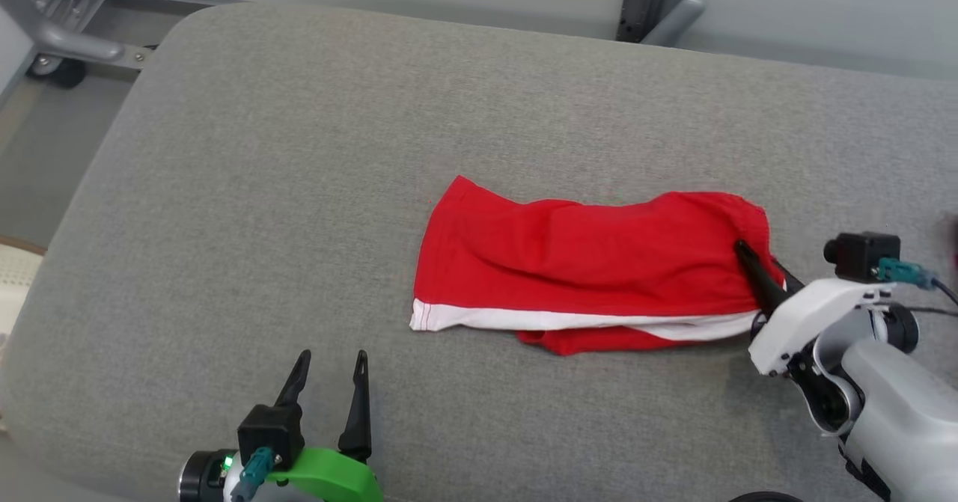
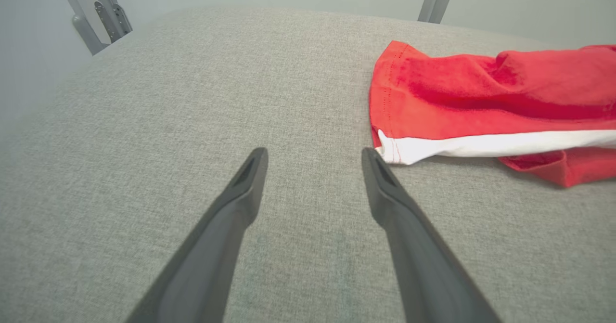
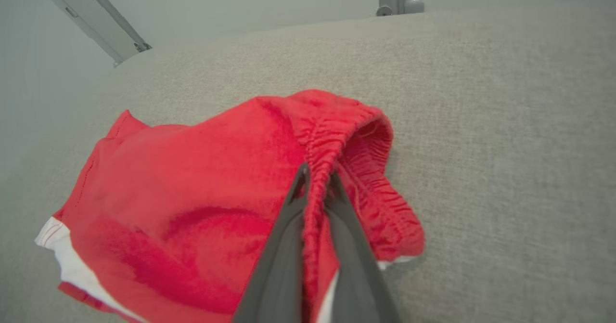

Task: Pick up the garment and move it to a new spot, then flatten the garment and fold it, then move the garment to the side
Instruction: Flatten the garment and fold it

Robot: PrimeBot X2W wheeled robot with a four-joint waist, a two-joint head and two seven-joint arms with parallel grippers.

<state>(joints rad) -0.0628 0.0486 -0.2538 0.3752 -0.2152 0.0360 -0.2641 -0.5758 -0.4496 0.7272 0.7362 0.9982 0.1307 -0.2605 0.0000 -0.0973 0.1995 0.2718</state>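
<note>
While one red garment (image 1: pixel 591 270) lies around the middle of the surface (image 1: pixel 299 150), its waistband is clamped by the right gripper (image 1: pixel 748 255); the left gripper (image 1: pixel 332 358) is seen spread wide and empty near the front edge.

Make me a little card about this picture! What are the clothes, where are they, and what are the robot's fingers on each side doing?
garment: red shorts with a white stripe, rumpled
where: lying on the grey padded surface, around the middle
right fingers: shut on the stretchy waistband
left fingers: open, holding nothing, over bare surface beside the shorts' striped end
</note>
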